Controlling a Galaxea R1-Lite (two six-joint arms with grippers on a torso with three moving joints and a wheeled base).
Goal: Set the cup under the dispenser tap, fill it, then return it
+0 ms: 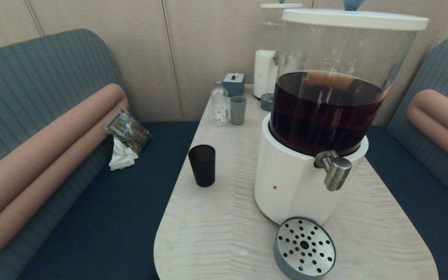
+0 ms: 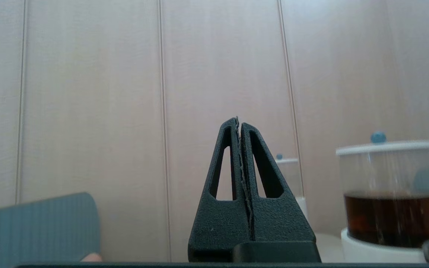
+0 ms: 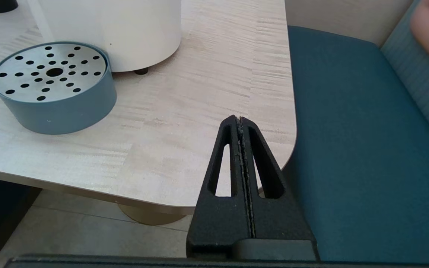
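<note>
The matte black cup (image 1: pixel 202 165) stands upright on the pale wooden table (image 1: pixel 216 225), left of the big dispenser (image 1: pixel 317 116) with dark brown liquid in its clear tank. The brushed-steel tap (image 1: pixel 335 169) juts from the white base, above a round grey drip tray (image 1: pixel 304 247) with a perforated steel top. Neither arm shows in the head view. My left gripper (image 2: pixel 239 120) is shut and empty, pointing at the wall, with the dispenser (image 2: pixel 389 197) off to one side. My right gripper (image 3: pixel 238 118) is shut and empty over the table's near right corner, with the drip tray (image 3: pixel 54 87) nearby.
At the table's far end stand a small clear bottle (image 1: pixel 219 105), a grey-green cup (image 1: pixel 238 110), a grey box (image 1: pixel 234 83) and a smaller white dispenser (image 1: pixel 266 70). Blue bench seats flank the table; a packet and crumpled tissue (image 1: pixel 125 142) lie on the left seat.
</note>
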